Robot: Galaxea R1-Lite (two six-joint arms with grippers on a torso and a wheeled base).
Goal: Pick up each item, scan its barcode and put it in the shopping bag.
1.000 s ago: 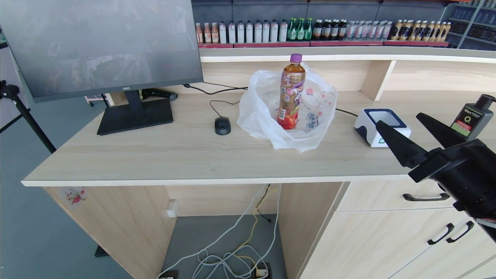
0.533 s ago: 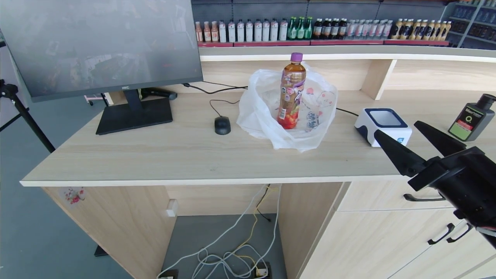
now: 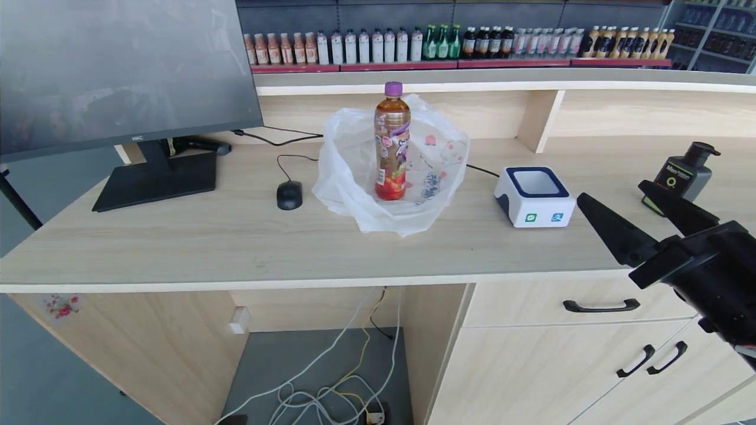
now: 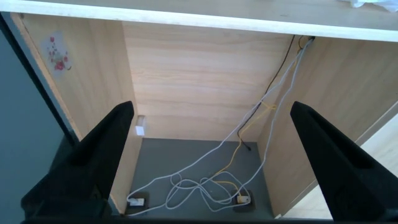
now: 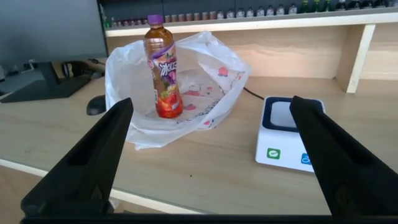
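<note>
The worktop [image 3: 236, 236] carried a monitor [image 3: 118, 71] at its left end and the white shopping bag [image 3: 348, 177] near the middle. The right claw [image 3: 612, 192] hung with fingers spread over the front right edge. The left claw [image 4: 211, 106] (also spread wide) was in front of the desk at about worktop height. A tea bottle [image 3: 391, 141] stood upright inside the bag. The scanner [image 3: 534, 198] sat to the bag's right, a dark pump bottle [image 3: 679, 174] farther right, and a mouse [image 3: 289, 195] to the bag's left.

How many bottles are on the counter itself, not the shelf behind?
2: a purple-capped drink bottle standing in the shopping bag, and a dark pump bottle right of the scanner. Bag may hide more.
</note>
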